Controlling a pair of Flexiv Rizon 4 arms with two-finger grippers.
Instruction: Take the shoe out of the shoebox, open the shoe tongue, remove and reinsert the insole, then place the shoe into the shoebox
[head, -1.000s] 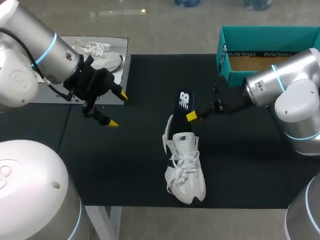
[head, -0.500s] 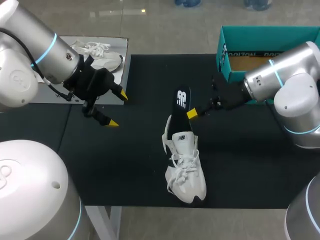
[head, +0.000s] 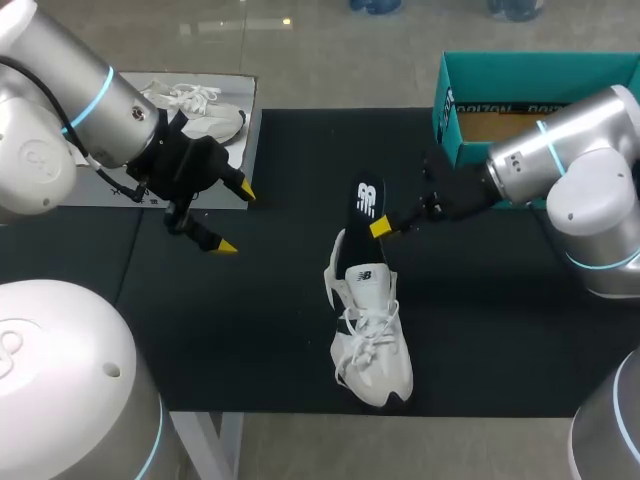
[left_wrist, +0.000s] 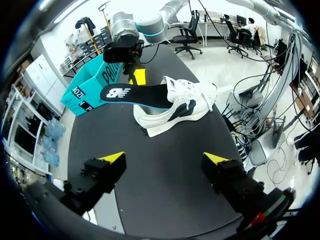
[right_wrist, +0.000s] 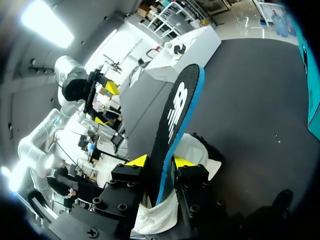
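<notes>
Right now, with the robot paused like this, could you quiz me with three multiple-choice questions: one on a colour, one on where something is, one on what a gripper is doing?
1. What colour is the box?
A teal
B red
C white

2. Where does the shoe with the insole sticking out lie?
A inside the box
B on the black mat
C on the floor

3. What is the right gripper doing?
A hanging open and empty
B shut on the insole
C shut on a lace

Answers:
1 A: the head view shows its walls in teal.
2 B: the shoe lies on the mat, apart from the box.
3 B: in the right wrist view both yellow tips press the insole from two sides.
</notes>
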